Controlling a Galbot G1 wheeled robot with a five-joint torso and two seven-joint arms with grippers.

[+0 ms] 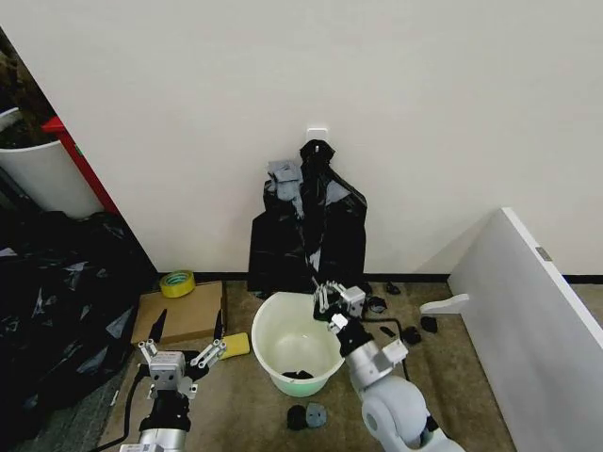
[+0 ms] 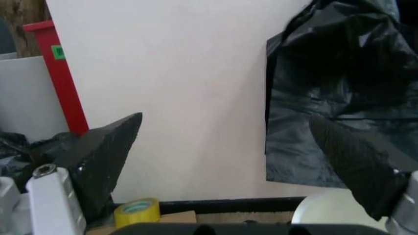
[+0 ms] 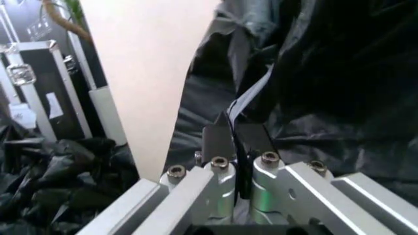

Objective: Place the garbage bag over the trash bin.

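Note:
The white trash bin (image 1: 283, 331) stands on the floor in front of the wall; its rim also shows in the left wrist view (image 2: 321, 209). My right gripper (image 1: 325, 297) is over the bin's far rim, shut on a thin edge of the black garbage bag (image 3: 243, 105), which runs up (image 1: 315, 273) against the hanging bunch of black bags (image 1: 311, 221). I cannot tell where that bag ends and the bunch begins. My left gripper (image 1: 188, 330) hangs open to the left of the bin, holding nothing, fingertips (image 2: 107, 156) wide apart.
A cardboard sheet (image 1: 184, 315) with a yellow tape roll (image 1: 177, 282) lies to the left. A big heap of black plastic (image 1: 57, 311) and a white cylinder with red edging (image 1: 42, 174) are farther left. A white board (image 1: 528, 311) leans on the right. Small dark bits (image 1: 306, 415) lie before the bin.

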